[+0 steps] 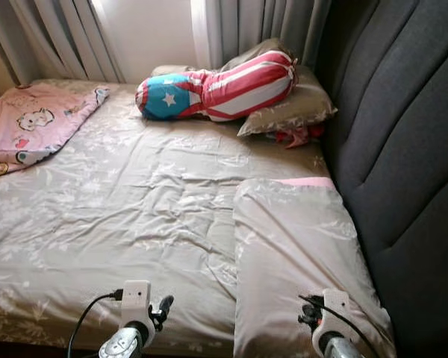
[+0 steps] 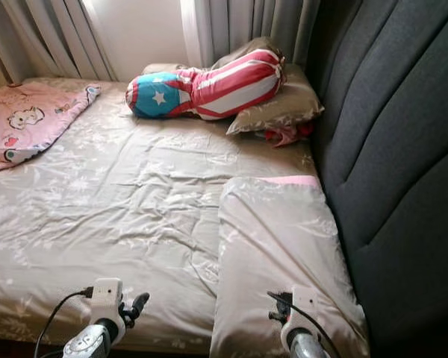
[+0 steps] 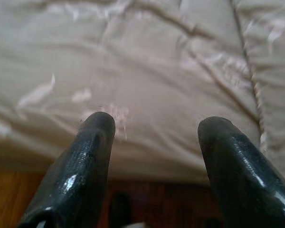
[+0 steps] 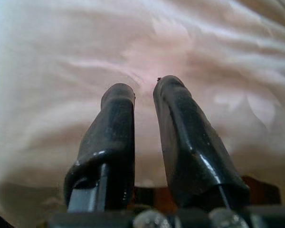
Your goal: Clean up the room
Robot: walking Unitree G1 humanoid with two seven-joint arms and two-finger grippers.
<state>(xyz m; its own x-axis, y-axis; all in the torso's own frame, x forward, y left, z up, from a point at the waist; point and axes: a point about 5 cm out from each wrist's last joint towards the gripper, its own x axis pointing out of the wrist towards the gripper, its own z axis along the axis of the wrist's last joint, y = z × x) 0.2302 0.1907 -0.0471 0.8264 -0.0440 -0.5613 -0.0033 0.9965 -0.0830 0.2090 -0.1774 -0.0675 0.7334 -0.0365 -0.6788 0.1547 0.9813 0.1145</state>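
Pillow lengthwise along headboard, near end by right gripper.

The pink blanket is cut off by the left edge of the head views, so its full extent cannot be told. A red item lies tucked under the far pillow beside the headboard; most of it is hidden and its kind cannot be told. A pink strip shows at the top of the near pillow, the rest covered. Both arms are cut off by the bottom edge of the head views. In the left wrist view the bed sheet is blurred, and the dark area beneath the bed's edge is indistinct. In the right wrist view the fabric beyond the right end effector is blurred, pattern unreadable.
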